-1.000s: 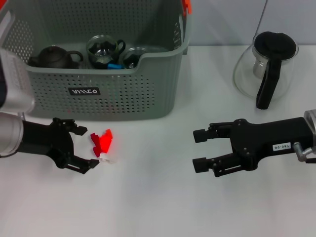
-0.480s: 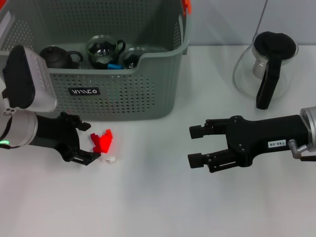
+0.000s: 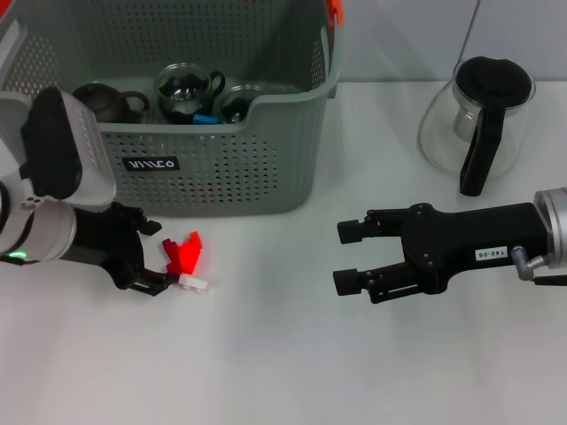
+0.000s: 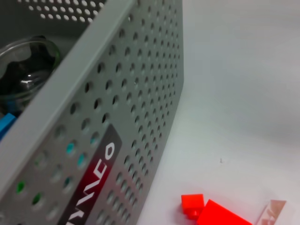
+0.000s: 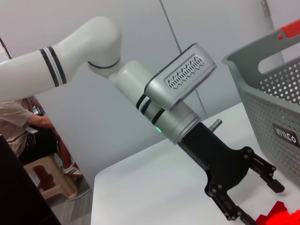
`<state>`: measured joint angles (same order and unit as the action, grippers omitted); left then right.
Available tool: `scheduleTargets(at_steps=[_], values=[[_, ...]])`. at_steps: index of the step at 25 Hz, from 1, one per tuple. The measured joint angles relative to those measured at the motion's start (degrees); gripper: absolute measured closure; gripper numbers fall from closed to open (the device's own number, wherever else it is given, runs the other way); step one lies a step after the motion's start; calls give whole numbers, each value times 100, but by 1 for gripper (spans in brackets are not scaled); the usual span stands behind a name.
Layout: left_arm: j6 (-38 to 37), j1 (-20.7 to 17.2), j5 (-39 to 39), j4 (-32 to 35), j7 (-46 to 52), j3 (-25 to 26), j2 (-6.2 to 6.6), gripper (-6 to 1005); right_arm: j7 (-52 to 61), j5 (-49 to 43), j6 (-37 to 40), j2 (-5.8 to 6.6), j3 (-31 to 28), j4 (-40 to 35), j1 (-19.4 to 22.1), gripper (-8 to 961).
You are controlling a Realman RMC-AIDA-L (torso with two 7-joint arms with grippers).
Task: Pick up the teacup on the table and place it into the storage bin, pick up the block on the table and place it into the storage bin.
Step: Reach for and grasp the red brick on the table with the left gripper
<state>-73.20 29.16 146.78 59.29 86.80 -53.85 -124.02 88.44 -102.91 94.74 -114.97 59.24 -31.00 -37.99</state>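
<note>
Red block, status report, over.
Left claw open, straddling red block beside storage bin. Right claw open, empty, hovering mid-table. White block close against left claw's lower finger.

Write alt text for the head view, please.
The open left gripper straddles red blocks on the white table, before the storage bin of teaware. The right gripper hovers open; a glass pot stands behind.
</note>
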Motion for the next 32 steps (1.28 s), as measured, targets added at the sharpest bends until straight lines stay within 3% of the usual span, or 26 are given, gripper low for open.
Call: scheduleTargets(at_steps=[32], values=[[246,170,47,-290,49,-191,3,237,-27,-1,-4,26,-141,-3,-33,42]])
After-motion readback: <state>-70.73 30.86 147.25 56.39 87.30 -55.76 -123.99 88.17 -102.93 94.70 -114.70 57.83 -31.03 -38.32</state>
